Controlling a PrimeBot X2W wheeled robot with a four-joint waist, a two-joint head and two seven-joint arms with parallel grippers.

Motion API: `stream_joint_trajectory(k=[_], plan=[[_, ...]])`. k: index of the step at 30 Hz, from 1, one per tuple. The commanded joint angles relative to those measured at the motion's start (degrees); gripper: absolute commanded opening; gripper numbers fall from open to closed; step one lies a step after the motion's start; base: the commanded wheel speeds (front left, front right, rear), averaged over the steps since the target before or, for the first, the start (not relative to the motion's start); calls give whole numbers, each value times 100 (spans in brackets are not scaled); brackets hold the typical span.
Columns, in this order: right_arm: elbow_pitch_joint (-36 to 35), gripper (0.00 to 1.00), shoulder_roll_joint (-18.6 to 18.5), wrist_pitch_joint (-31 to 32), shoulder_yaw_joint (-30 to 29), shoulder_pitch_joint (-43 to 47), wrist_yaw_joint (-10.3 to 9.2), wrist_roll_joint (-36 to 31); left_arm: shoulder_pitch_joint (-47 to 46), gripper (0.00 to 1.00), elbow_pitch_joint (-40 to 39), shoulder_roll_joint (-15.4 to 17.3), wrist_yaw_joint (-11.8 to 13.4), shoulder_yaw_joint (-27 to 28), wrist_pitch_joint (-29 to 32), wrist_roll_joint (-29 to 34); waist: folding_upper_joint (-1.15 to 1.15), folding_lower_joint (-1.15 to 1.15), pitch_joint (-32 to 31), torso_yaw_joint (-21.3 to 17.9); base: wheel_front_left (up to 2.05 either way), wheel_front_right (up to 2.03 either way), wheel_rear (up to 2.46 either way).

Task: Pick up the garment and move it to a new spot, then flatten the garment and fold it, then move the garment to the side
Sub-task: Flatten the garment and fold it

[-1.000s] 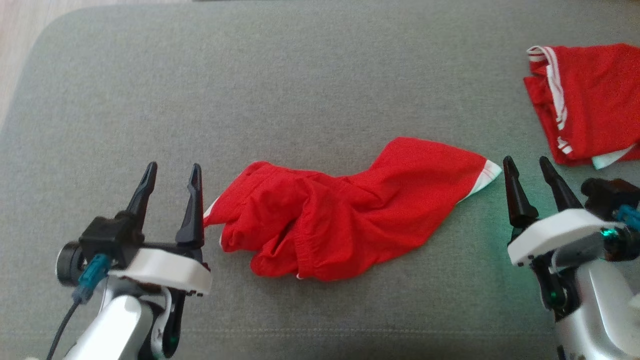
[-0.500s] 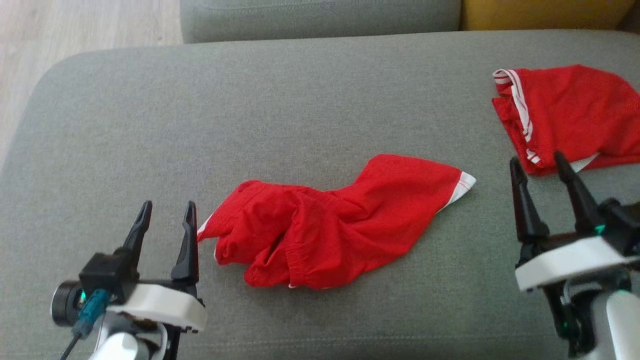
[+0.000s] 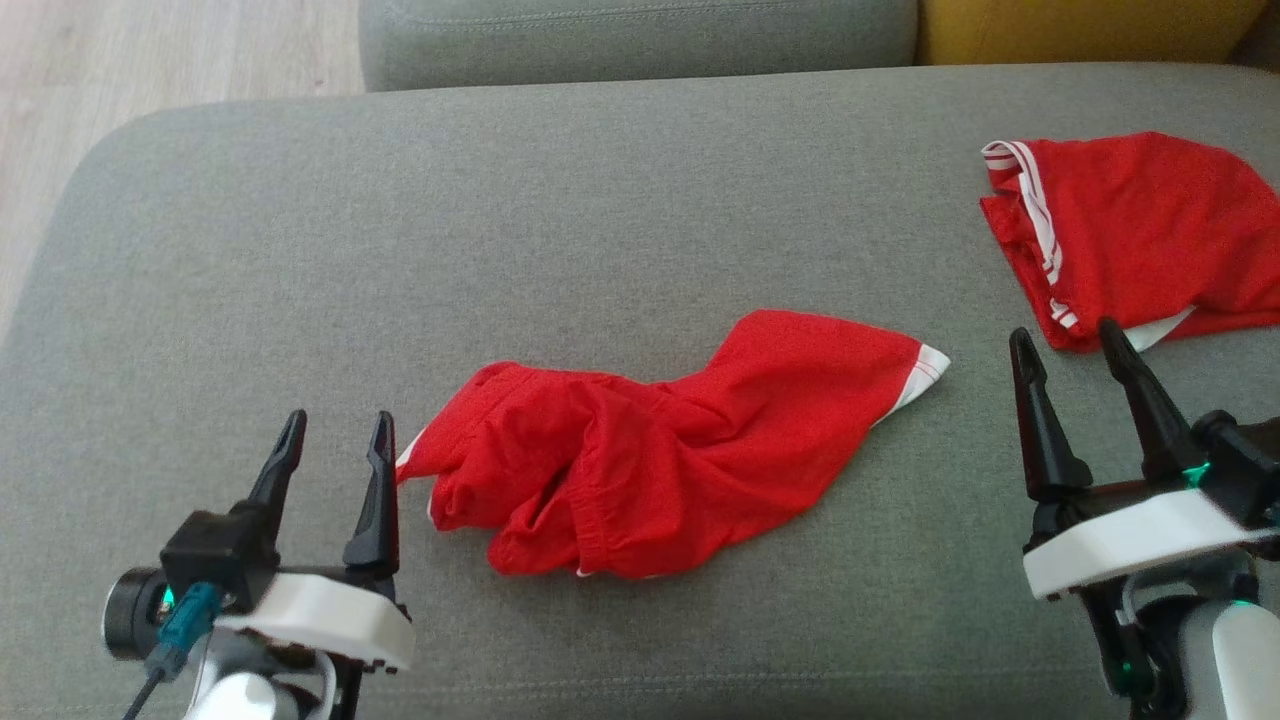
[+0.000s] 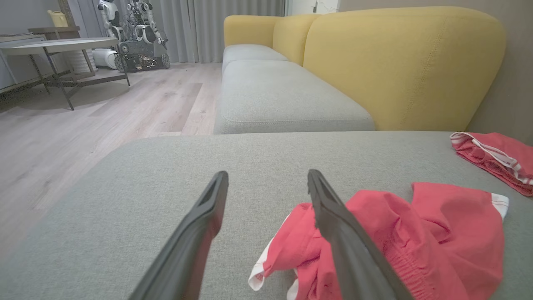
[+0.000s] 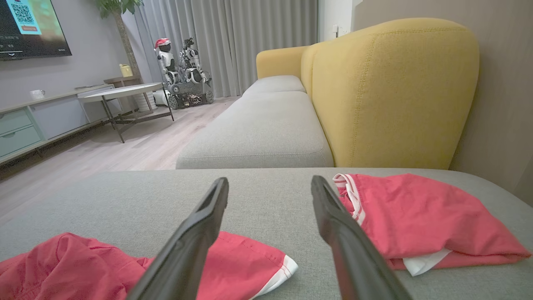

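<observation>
- Left gripper point(image 3: 338, 420) low on the left of the head view. Jaws apart, nothing between them. Its inner finger is just beside the garment's left end; can't tell if it touches.
- Right gripper point(image 3: 1063, 332) low on the right, jaws apart and empty, above the cushion near the garment's white-trimmed corner.
- Garment point(image 3: 650, 460): red with white trim, crumpled. Lies mid-cushion between the two grippers, elastic band bunched on the near side.
- Cushion point(image 3: 600, 220): grey woven fabric, wide and flat, rounded corner at far left.
- Second red garment point(image 3: 1140, 230): far right on the same cushion, roughly folded, white stripes along one edge, white lining poking out at the near edge. Well apart from the first one.
- Beyond the cushion: another grey seat point(image 4: 283, 96) and a yellow backrest point(image 4: 399, 62).
- Room: pale wood floor point(image 4: 104, 121) to the left.
- Further off: a table point(image 4: 58, 43) on dark legs and a low cabinet point(image 5: 25, 121) with drawers.
- At the back: a wall screen point(image 5: 29, 25), a plant point(image 5: 116, 6), another robot point(image 5: 183, 79) parked by grey curtains point(image 5: 250, 33).
</observation>
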Motion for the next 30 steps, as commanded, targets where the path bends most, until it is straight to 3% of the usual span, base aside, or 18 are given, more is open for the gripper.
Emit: stream_joint_trajectory(k=[1,6,14,25,26,27,28,30], plan=[[-231,100,-8,-1,93,-104,-5,-18,-252,100,-199,142,17,203,8,-9,0,0,9,10,0,0,0],[-209,100,10,9,89,-125,-5,13,-472,100,-223,43,-342,-64,225,-160,0,0,70,48,0,0,0],[-185,100,39,29,138,-185,-5,33,-733,100,233,-406,-1250,-1141,1030,-459,0,0,220,9,0,0,0],[-146,100,61,-14,130,-262,-5,82,-851,100,1202,-767,-1593,-1374,1143,-769,0,0,367,-111,0,0,0],[-142,100,65,-18,124,-262,-5,82,-866,85,1219,-787,-1637,-1372,1112,-796,0,0,370,-113,0,0,0],[-136,100,71,-20,119,-261,-5,85,-886,24,1214,-792,-1674,-1364,1065,-808,0,0,371,-114,0,0,0],[-131,100,75,-22,114,-259,-5,89,-901,0,1205,-783,-1697,-1352,1035,-815,0,0,372,-113,0,0,0],[-126,100,82,-27,97,-259,-5,94,-923,0,1150,-762,-1717,-1280,986,-872,0,0,382,-100,0,0,0]])
